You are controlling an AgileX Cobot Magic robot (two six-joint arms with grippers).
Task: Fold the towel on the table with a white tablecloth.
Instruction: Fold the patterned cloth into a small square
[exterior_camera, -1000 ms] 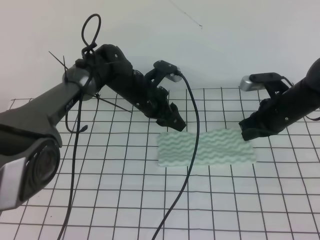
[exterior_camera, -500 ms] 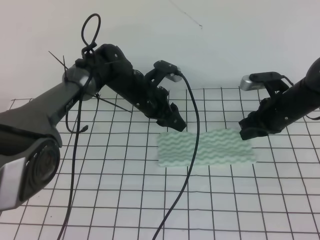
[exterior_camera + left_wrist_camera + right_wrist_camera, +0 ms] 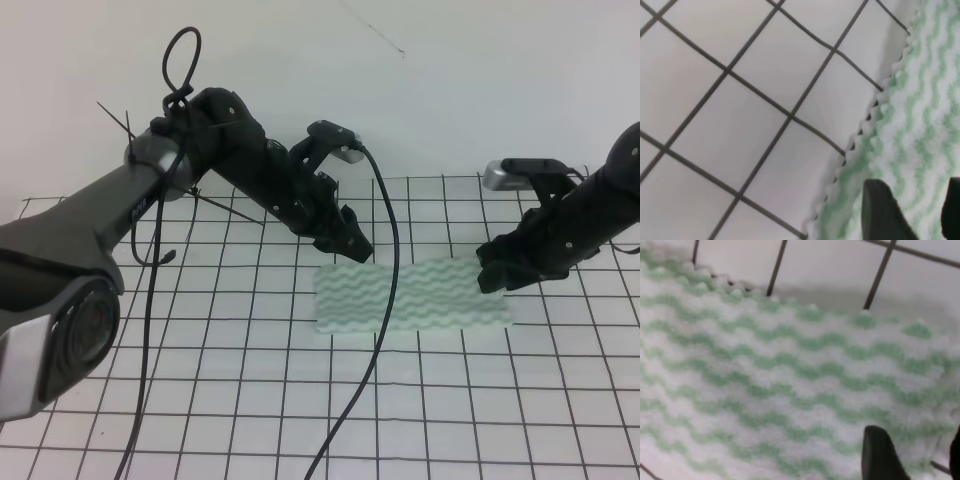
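While the thin pale green-and-white wavy-striped towel [image 3: 412, 295] lies flat mid-bench on the white grid-printed tablecloth [image 3: 250, 400], both grippers, left [image 3: 356, 250] and right [image 3: 490, 280], hover at its far corners, fingers spread (nothing pinched). Judged soft, light; grip corners.

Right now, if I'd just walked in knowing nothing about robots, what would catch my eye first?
Probably the two black arms leaning in from either side over a white tablecloth printed with a black grid. Between them lies a pale green and white wavy-striped towel, spread flat near the middle. The left hand hovers at the towel's far left corner and the right hand at its far right corner, while a loose black cable droops across the towel.
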